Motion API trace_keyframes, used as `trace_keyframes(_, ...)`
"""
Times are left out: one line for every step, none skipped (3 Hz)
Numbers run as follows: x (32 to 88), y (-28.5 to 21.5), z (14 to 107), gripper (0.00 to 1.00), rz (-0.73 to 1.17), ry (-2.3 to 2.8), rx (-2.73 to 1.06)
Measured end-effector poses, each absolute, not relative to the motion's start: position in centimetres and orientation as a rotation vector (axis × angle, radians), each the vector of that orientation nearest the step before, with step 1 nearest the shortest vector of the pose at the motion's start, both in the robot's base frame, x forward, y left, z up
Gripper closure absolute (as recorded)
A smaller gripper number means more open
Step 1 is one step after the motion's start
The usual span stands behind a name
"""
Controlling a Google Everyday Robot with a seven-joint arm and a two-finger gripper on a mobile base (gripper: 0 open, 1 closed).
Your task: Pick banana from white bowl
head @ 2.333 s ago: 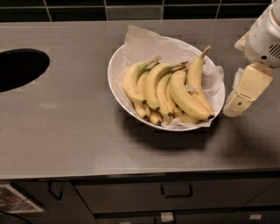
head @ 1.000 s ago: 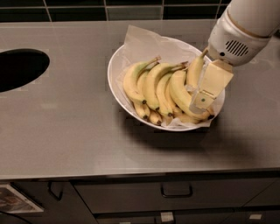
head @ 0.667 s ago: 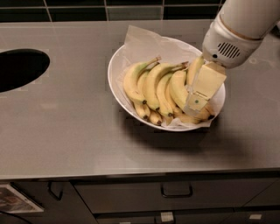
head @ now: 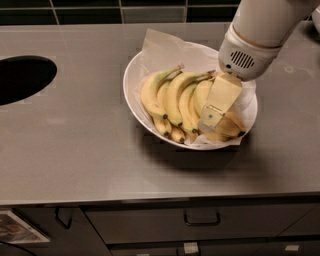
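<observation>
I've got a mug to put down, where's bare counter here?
Bare steel counter lies between the dark round hole and the white bowl, and along the front edge. Crowded: the bowl, where the gripper is down on the bananas.

Grey steel tabletop (head: pixel 75 145), dark round cutout (head: pixel 22 77) at left, dark tiled wall (head: pixel 90 12) at far edge, dark drawer fronts (head: pixel 150 225) below near edge, pincer (head: pixel 212 117) over tabletop right of centre

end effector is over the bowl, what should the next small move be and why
Probably ease the end effector slightly lower onto the banana and grip it. It sits over the right side of the white bowl, partly covering that loose banana beside the bunch; no hold is visible yet.
</observation>
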State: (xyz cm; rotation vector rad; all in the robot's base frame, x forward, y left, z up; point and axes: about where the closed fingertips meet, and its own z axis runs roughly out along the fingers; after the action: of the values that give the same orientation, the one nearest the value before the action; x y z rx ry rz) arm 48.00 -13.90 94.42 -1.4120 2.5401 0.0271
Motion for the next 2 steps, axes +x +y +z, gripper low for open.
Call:
trace_keyframes(48.08, -13.94, 94.04, 0.0, 0.011, 2.578, -1.337)
trace_keyframes(47.76, -13.94, 93.74, 0.0, 0.009, 2.589, -1.272)
